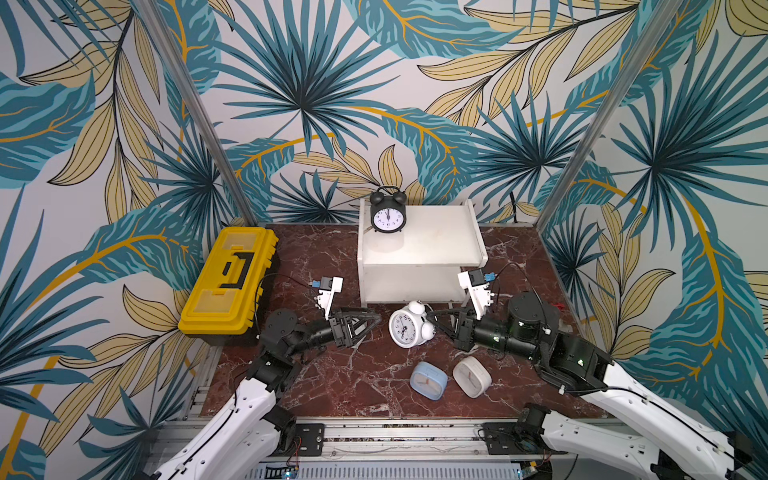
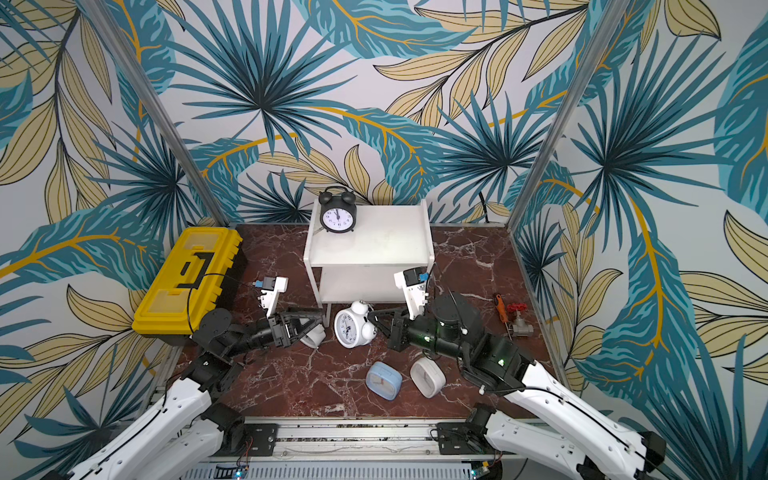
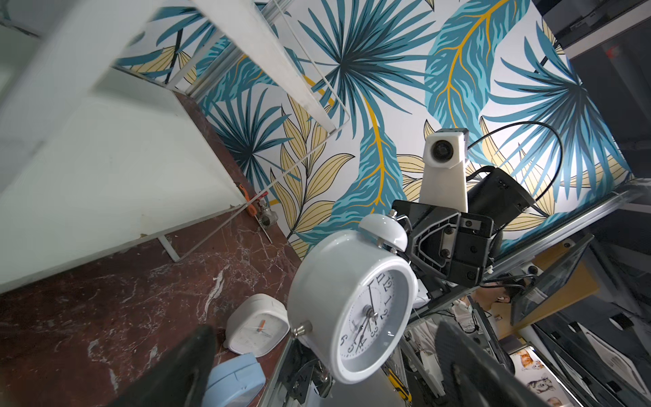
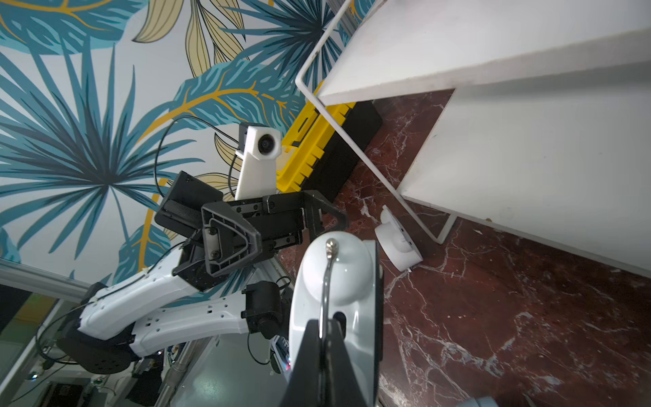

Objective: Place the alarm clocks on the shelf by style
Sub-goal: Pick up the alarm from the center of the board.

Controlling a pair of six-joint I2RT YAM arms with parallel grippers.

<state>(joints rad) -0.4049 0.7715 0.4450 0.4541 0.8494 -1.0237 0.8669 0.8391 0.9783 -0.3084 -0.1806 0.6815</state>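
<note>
- Right gripper (image 4: 323,326) is seen pressed together on the thin wire handle of a white twin-bell clock (image 1: 409,326). The clock is tipped over, with its bells turned toward that gripper and its dial visible from above.
- Left gripper (image 1: 368,330) is held spread wide on the opposite side of the same clock, close by, and nothing is clasped in it.
- Nearest the front edge of the marble table (image 1: 332,386), a light blue square clock (image 1: 428,380) and a white square clock (image 1: 471,376) are laid just beside each other, the blue one to the left.
- Further back, a small white object is found lying on the table by the front left leg of the shelf (image 1: 436,245), partly hidden behind the left gripper.
- The shelf is placed at the back centre, and a black twin-bell clock (image 1: 387,212) is stood upright at the back left corner of its upper board.
- A yellow toolbox (image 1: 228,282) is set left of the shelf.
</note>
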